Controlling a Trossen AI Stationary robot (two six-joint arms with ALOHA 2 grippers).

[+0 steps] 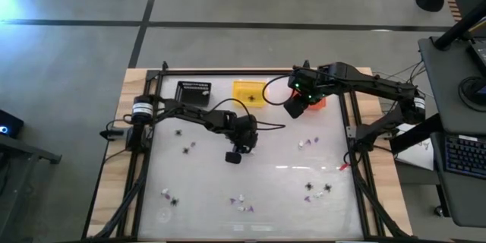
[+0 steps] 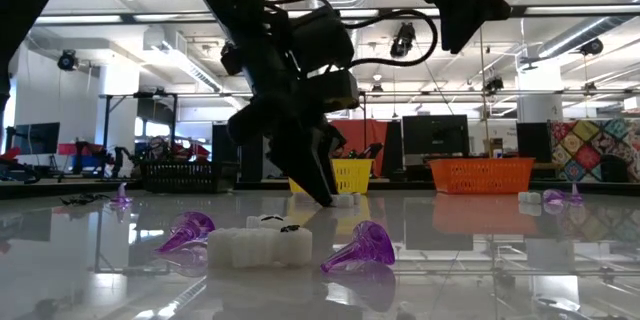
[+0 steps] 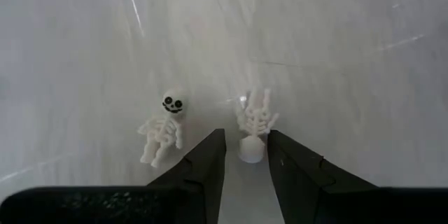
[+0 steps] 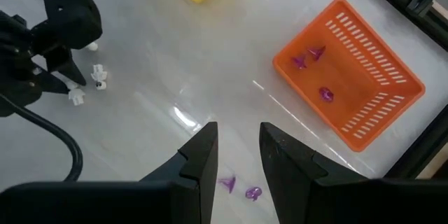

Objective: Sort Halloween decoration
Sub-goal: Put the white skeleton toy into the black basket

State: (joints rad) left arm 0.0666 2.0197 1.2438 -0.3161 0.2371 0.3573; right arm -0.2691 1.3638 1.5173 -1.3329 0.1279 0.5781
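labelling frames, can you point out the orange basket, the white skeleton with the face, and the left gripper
orange basket [image 4: 399, 77]: right wrist view, on its slatted far wall.
white skeleton [image 3: 162, 131]: left wrist view, on its ribcage.
left gripper [image 3: 245, 155]: left wrist view, midway between its fingertips.

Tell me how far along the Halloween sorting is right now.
Early stage. Done: three purple bits lie in the orange basket. In hand: the left gripper is down at the table, fingers open around a white skeleton piece, not lifted; the right gripper hangs open and empty beside the orange basket. Left: white, black and purple trinkets lie scattered across the table.
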